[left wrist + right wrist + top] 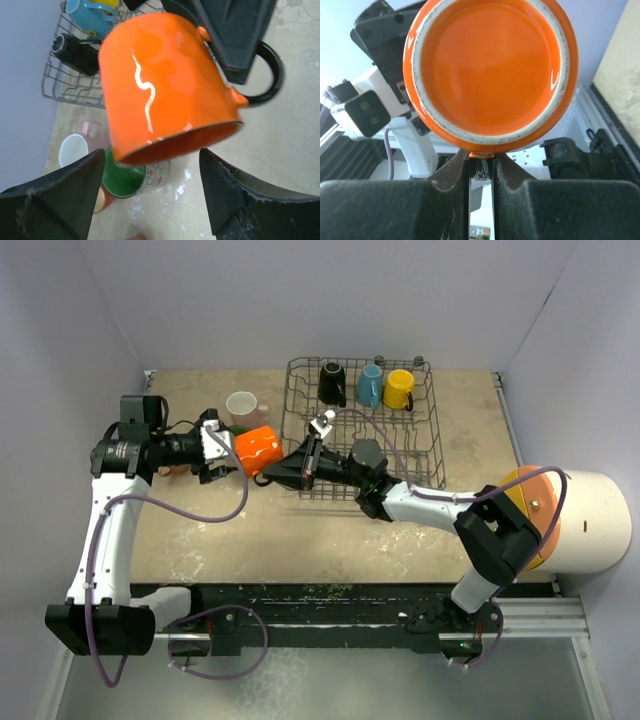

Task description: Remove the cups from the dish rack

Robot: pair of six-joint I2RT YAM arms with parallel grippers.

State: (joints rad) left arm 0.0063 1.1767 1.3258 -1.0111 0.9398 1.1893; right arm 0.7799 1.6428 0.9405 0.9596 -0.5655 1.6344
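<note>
Top view: dish rack (425, 450) sits far centre on the desk (320, 540); black mug (332, 383), blue mug (370, 386) and yellow mug (399, 390) stand in a row along its far side; pink mug (243, 407) is on the desk, left of the rack; orange mug (257, 449) is outside the rack, off its left side, between the two arms' jaws; white cylinder (585, 520) lies at the right edge.

Left wrist view: left jaws released, fingers (65, 200) spread wide and not touching the mug; orange mug hangs tilted in the air beyond the fingertips, mouth down toward the camera; a finger of the right arm covers part of its dark handle (272, 75); below it on the desk, white mug with green inside (125, 180) stands beside the pink mug.

Right wrist view: right jaws clenched on the orange mug's handle, a thin slit between the fingers (450, 205); the mug's base faces the camera.
</note>
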